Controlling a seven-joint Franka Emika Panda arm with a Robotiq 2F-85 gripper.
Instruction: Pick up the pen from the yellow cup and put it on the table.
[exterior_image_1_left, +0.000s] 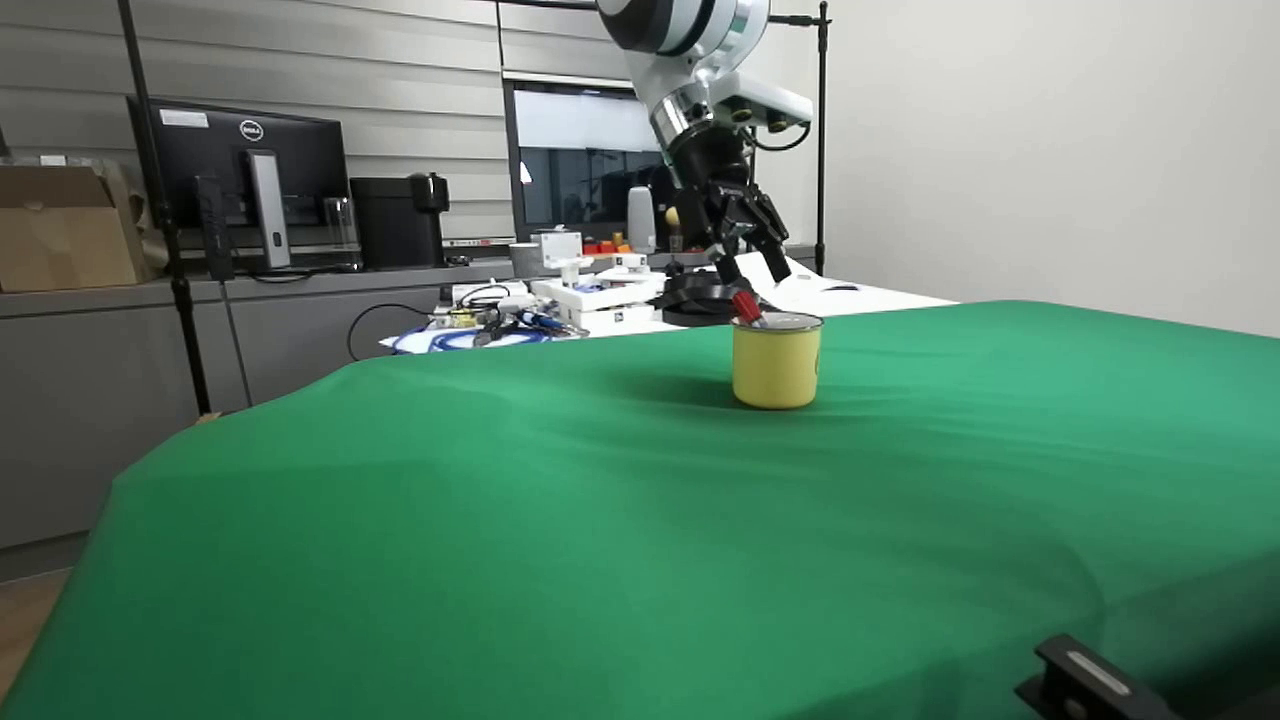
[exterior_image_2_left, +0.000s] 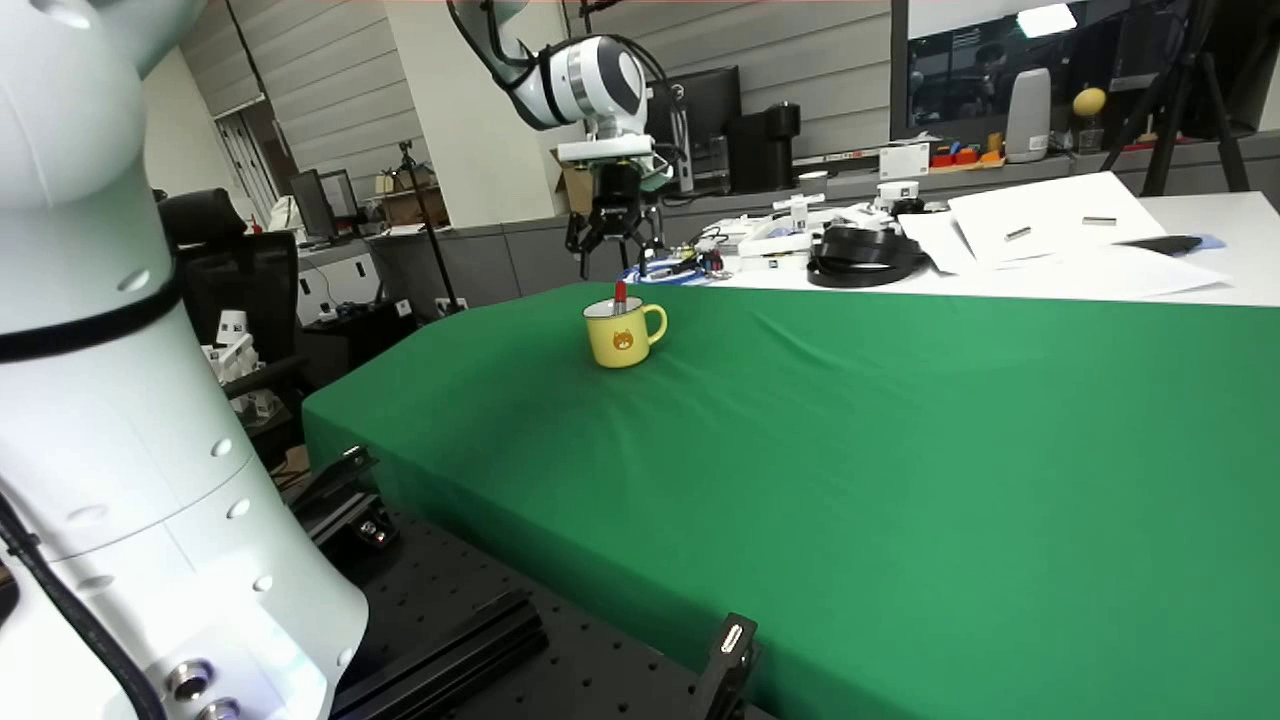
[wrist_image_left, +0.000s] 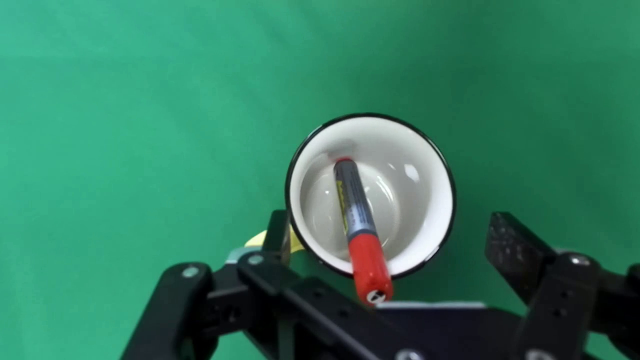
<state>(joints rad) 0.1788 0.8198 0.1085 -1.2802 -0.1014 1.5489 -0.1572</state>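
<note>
The pen is a grey marker with a red cap, cap end up (wrist_image_left: 356, 202). It stands tilted in the yellow cup, leaning on the rim, and its cap sticks out in both exterior views (exterior_image_1_left: 746, 306) (exterior_image_2_left: 620, 292). The yellow cup (exterior_image_1_left: 776, 370) stands upright on the green-covered table (exterior_image_1_left: 600, 520); it also shows in an exterior view (exterior_image_2_left: 618, 342) and, from above, in the wrist view (wrist_image_left: 436, 212). My gripper (wrist_image_left: 392, 227) is open and empty above the cup, with the pen between its spread fingers in the wrist view. The gripper also shows in both exterior views (exterior_image_1_left: 753, 268) (exterior_image_2_left: 614, 264).
The cup's handle (exterior_image_2_left: 656, 323) sticks out to one side. A white desk with papers (exterior_image_2_left: 1050, 225), a black coil (exterior_image_2_left: 868, 255) and white parts stands behind the green table. Black clamps (exterior_image_1_left: 1095, 680) sit at the table's near edge.
</note>
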